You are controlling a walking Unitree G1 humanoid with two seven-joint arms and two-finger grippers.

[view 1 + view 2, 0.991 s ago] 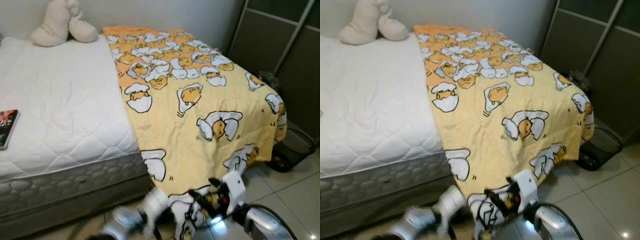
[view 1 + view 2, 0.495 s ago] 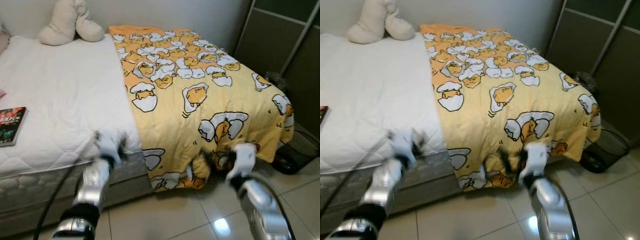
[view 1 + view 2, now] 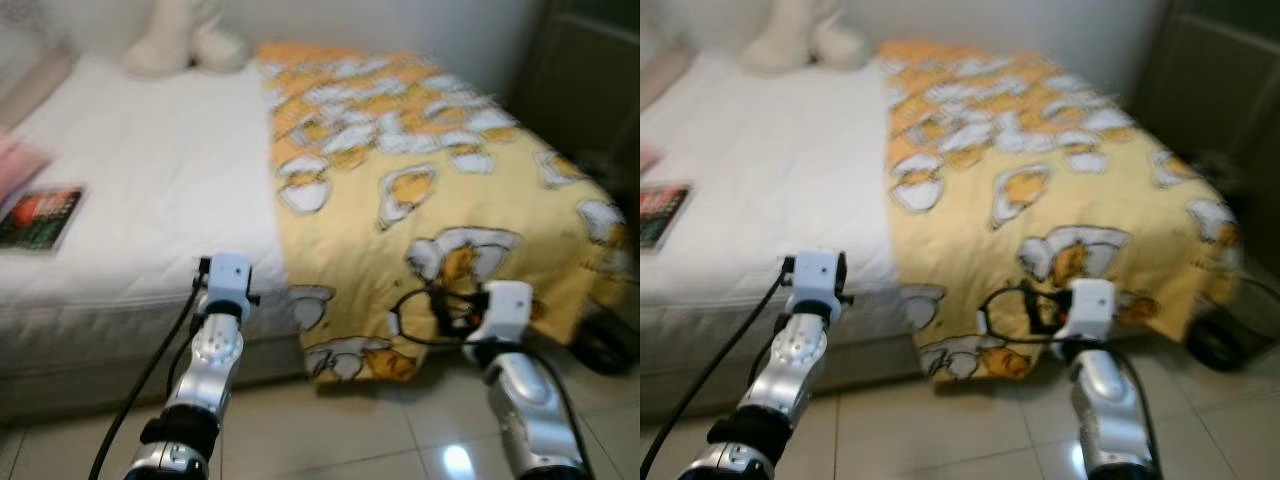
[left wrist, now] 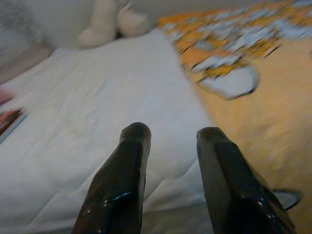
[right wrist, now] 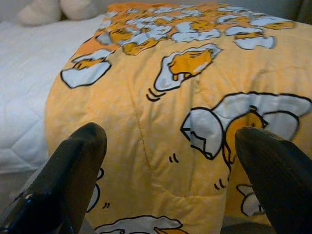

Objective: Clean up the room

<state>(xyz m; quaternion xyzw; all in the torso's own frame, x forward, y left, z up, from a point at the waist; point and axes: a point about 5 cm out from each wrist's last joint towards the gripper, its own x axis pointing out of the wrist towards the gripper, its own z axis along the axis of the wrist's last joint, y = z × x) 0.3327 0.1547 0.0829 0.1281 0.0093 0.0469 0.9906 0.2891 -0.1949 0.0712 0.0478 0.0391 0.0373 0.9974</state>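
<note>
Left gripper (image 4: 168, 146): fingers parted, empty, at white quilted mattress (image 3: 150, 190) foot edge.
Right gripper (image 5: 170, 141): fingers spread wide, empty, facing yellow egg-print blanket (image 3: 450, 180) at foot edge.

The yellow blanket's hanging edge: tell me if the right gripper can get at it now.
Probably yes. The right gripper is open, pointing at the yellow blanket draped over the bed's foot, with nothing between them.

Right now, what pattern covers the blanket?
Yellow blanket with cartoon eggs in white shells; clearest in right wrist view.
</note>
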